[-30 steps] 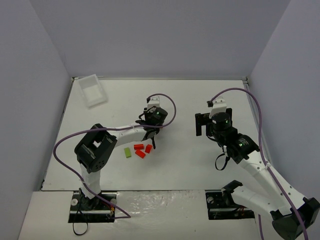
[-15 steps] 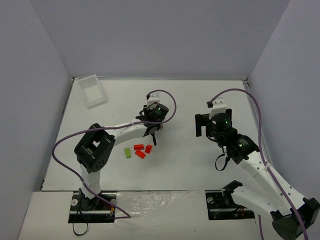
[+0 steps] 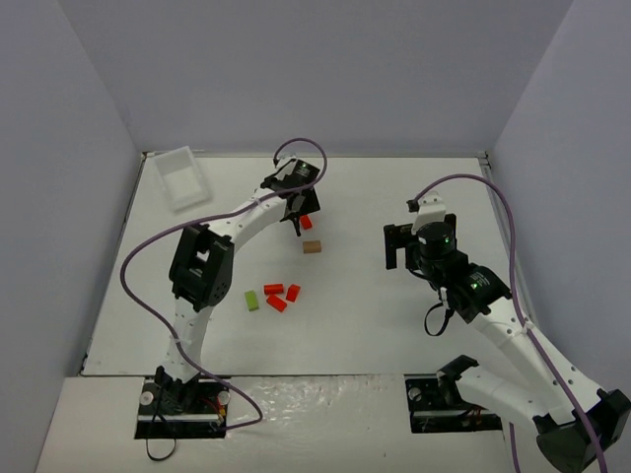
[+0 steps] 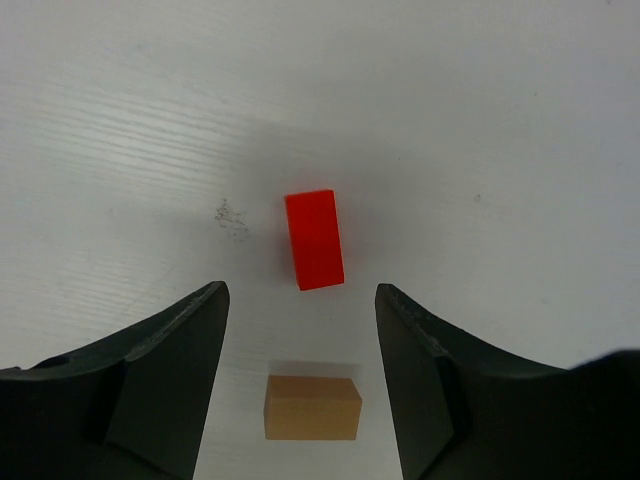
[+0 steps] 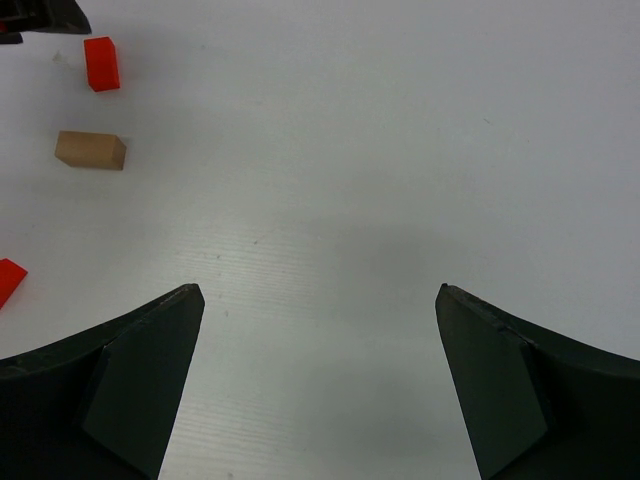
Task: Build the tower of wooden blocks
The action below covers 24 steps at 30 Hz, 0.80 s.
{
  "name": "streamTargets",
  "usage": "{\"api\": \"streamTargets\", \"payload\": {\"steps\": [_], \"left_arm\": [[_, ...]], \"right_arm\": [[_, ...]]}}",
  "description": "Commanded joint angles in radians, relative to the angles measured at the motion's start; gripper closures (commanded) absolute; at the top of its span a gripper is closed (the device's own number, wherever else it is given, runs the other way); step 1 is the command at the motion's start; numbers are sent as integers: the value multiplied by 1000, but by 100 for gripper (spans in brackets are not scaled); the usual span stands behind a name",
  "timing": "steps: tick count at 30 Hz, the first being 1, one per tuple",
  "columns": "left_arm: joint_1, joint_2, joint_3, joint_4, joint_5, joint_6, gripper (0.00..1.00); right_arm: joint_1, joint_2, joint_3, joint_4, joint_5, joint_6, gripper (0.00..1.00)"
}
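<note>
Two pieces lie under my spread left end effector (image 4: 300,300); next, I think, pinch red block (image 4: 314,239), stack on tan block (image 4: 312,407).

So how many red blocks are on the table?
4. Three red blocks cluster beside the green block near mid-table; one lies farther back beside the tan block, by the left fingers. The arms might hide more.

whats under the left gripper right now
A red block and a tan block lie flat on the table, apart, below the open left gripper. Its fingers hide the table either side.
</note>
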Motion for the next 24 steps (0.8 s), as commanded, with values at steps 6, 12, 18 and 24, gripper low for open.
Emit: {"api": "streamTargets", "payload": {"steps": [6,12,18,24], "left_arm": [[-4,127,201,-203,82,-47,42],[10,176,219,-216,68,-42,43],[12,216,259,-217,64,-32,44],[13,246,280,-219,54,-18,49]], "right_arm": [[-7,-4,13,43,-35,17,0],[-7,-5,10,43,-49,20,0],[-7,-5,6,44,-54,21,0],[-7,-3,5,41,-59,22,0]]}}
